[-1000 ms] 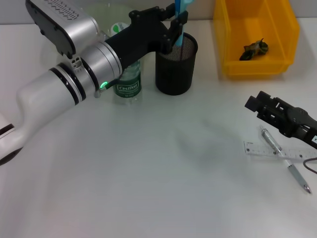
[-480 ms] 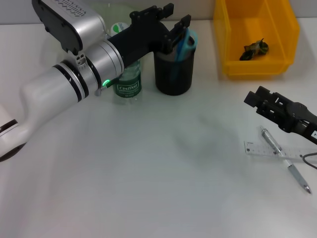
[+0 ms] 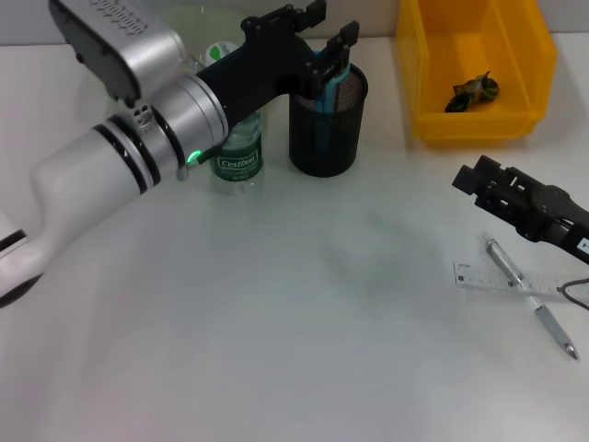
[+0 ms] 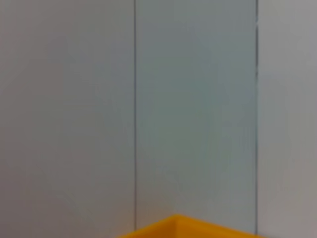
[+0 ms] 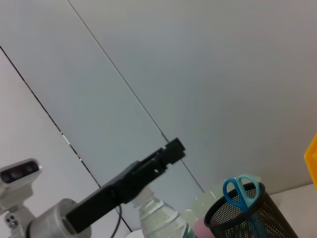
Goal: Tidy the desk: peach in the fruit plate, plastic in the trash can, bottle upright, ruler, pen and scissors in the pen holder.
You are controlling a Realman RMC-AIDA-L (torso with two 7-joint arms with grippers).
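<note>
Jaws of left gripper [image 3: 329,26] stood part open, empty, directly above pen holder [image 3: 322,129]. Scissors [image 3: 328,72] sat inside pen holder, blue handles up (loops clear above rim in right wrist view). Bottle [image 3: 237,157] upright just beside pen holder. Trash can [image 3: 423,83] near pen holder, dark scrap inside. Right gripper [image 3: 471,184] well apart from pen holder, low over desk [image 3: 276,322]; its finger spread could not be told. Pen [image 3: 532,296] lay across ruler [image 3: 492,276] beside it.

I see my left gripper [image 3: 329,34] part open over the pen holder [image 3: 323,124], upper centre, scissors [image 3: 328,72] inside.
</note>
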